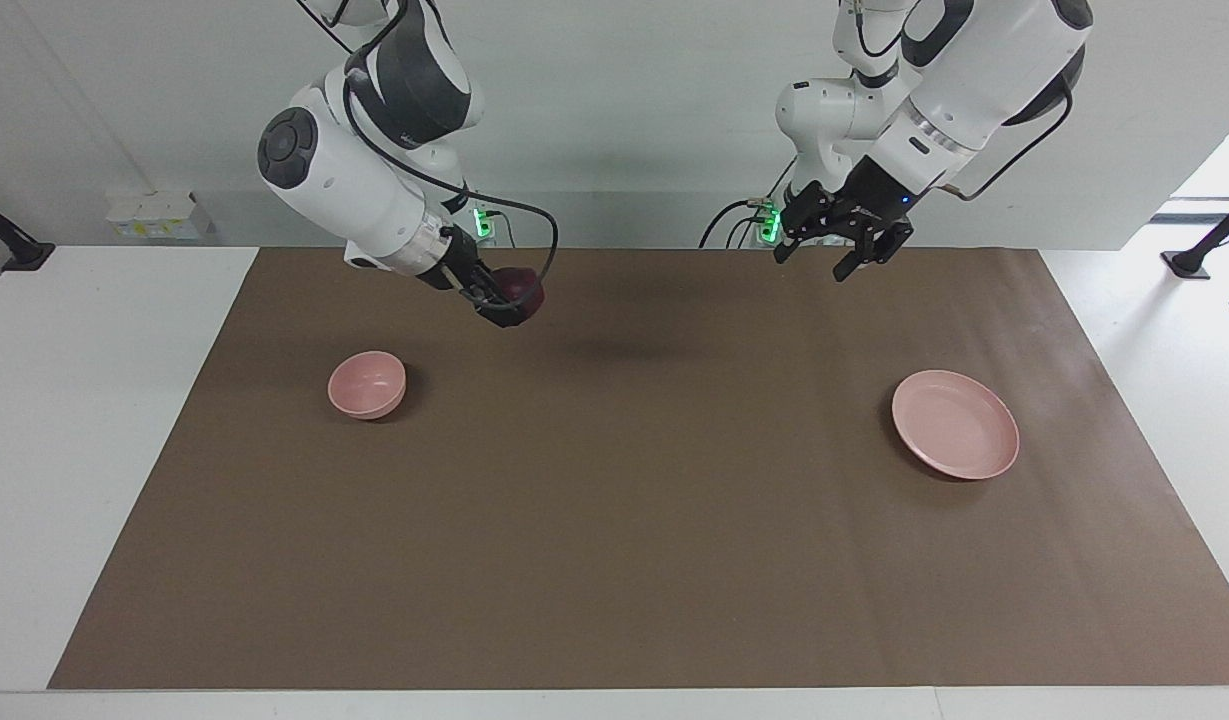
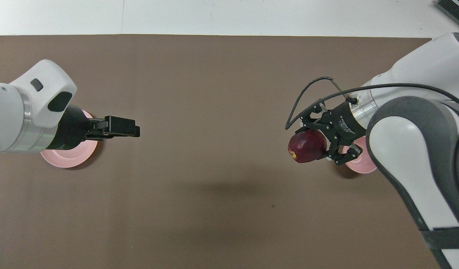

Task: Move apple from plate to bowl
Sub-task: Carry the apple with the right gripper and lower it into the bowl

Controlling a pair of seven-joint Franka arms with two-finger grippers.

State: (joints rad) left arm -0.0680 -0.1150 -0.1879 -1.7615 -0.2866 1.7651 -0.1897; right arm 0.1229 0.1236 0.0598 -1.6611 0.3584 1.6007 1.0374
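My right gripper (image 1: 507, 303) is shut on the dark red apple (image 1: 523, 282) and holds it in the air over the brown mat, off to the side of the pink bowl (image 1: 367, 384), toward the table's middle. In the overhead view the apple (image 2: 304, 146) shows a yellowish patch, and the right gripper (image 2: 321, 145) and arm cover part of the bowl (image 2: 358, 164). The pink plate (image 1: 955, 423) lies empty at the left arm's end of the table. My left gripper (image 1: 814, 260) is open and empty, in the air over the mat near the plate (image 2: 67, 158).
A brown mat (image 1: 614, 560) covers most of the white table. Small white boxes (image 1: 159, 213) stand at the table's edge near the right arm's base. Cables and green-lit sockets (image 1: 484, 222) sit at the mat's edge nearest the robots.
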